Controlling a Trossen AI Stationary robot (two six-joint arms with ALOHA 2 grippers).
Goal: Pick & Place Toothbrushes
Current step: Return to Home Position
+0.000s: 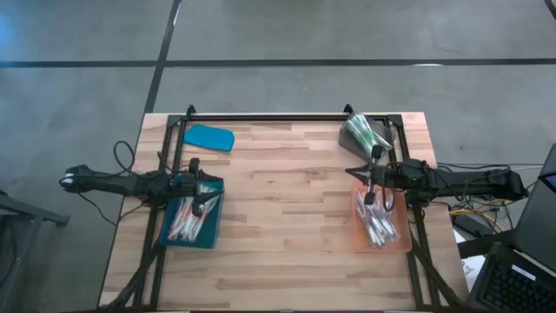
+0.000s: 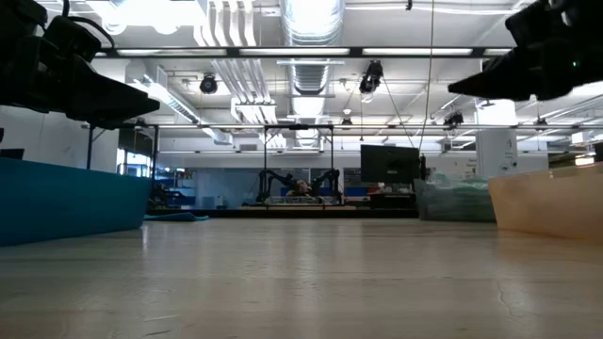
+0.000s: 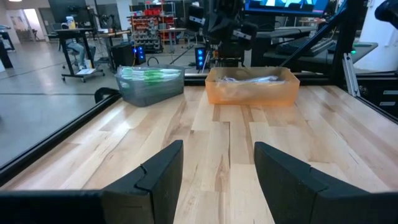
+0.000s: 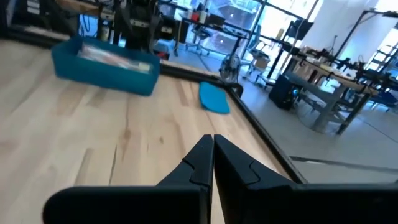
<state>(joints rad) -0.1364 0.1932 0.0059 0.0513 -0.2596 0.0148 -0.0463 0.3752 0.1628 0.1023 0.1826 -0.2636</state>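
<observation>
A: Light check, operator. What have you got?

B: You have even overhead light. The table (image 1: pixel 287 174) is bright, with only faint, soft shadows. The ceiling lamps (image 2: pixel 155 11) blow out white. Beyond the right gripper (image 4: pixel 212 140) the windows (image 4: pixel 239 12) glare. Ahead of the left gripper (image 3: pixel 217 155) the wood shows a pale sheen.

No text, label, brand, number or sign can be read anywhere. The blue bin (image 1: pixel 187 243), orange bin (image 1: pixel 401 244) and clear bin (image 1: pixel 386 129) on the table (image 1: pixel 287 200) show no legible marking. The monitor (image 2: pixel 388 163) beyond the table is too small to read.
</observation>
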